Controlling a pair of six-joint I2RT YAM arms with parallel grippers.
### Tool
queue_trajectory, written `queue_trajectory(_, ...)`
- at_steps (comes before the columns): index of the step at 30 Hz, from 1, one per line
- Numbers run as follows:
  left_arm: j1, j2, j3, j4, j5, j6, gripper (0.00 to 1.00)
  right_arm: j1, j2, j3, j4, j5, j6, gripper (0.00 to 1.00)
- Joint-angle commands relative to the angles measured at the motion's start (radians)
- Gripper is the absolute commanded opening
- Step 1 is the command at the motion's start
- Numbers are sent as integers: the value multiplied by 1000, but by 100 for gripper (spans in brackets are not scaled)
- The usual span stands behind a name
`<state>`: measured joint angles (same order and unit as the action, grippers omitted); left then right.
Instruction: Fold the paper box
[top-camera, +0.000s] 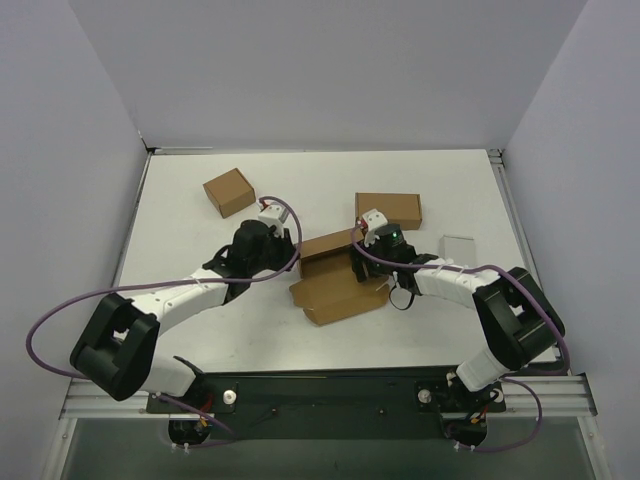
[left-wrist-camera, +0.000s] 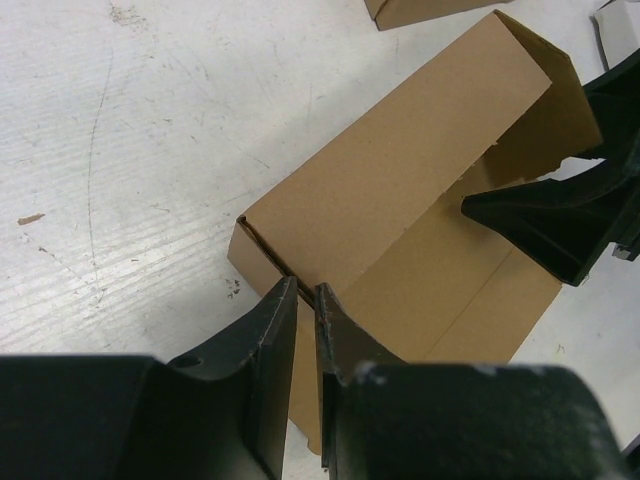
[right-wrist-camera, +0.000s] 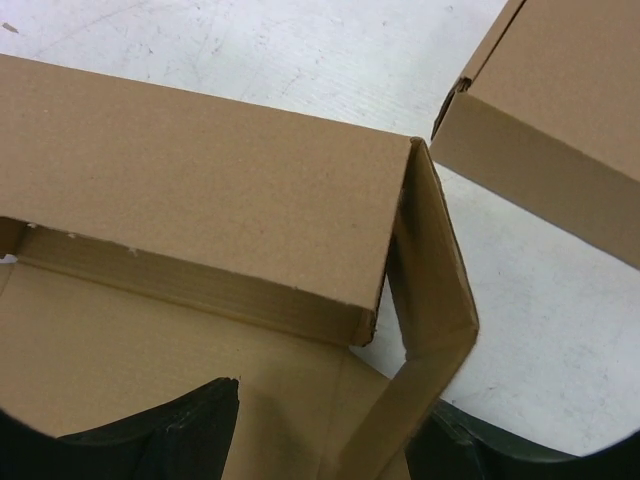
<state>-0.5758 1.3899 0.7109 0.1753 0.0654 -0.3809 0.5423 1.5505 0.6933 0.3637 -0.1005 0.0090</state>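
- The left gripper (left-wrist-camera: 307, 300) has its fingers (left-wrist-camera: 272, 345) drawn together to a thin slit. They press on the outside of the paper box's left end flap, by the raised long wall.
- The right gripper (right-wrist-camera: 325, 420) has its fingers (right-wrist-camera: 180, 435) wide apart and grips nothing. The upright side flap (right-wrist-camera: 432, 300) rises between them, close against the right-hand finger. The box's floor panel lies under the left-hand one.
- The paper box sits between the two sets of fingers. Its floor is flat on the table (top-camera: 180, 230), with one long wall stood up and the end flap half-turned.
- The step in hand looks like forming the walls, with the left fingers pressing the left end flap against the end of the long wall and the right set to work the other end flap. The task seems about midway.
- The next move calls for the right fingers to bear on the flap along its crease and turn it inward. Pressure should be gentle, as thin card is likely to buckle.
- Beyond the fingers, counted:
  - One paper box is in work.
  - There are two other brown boxes. An oblong carton (top-camera: 388, 210) lies just past the right fingers, and a squarish carton (top-camera: 229, 192) lies past the left fingers.
  - One pale grey case (top-camera: 460, 247) lies out to the right of the right fingers.
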Motion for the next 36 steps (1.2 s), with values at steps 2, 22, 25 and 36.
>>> queue_trajectory(2, 5, 18, 59, -22, 22, 27, 24, -2, 17, 32, 69, -53, -35, 62)
queue_trajectory(22, -194, 0, 384, -434, -185, 443, 66, -34, -13, 72, -131, -42, 120, 58)
queue_trajectory(25, -254, 69, 444, -493, -223, 575, 66, -45, -72, 46, -147, -56, 147, 63)
queue_trajectory(36, -288, 213, 475, -418, -220, 735, 69, -123, -328, -29, -296, -38, 318, 72)
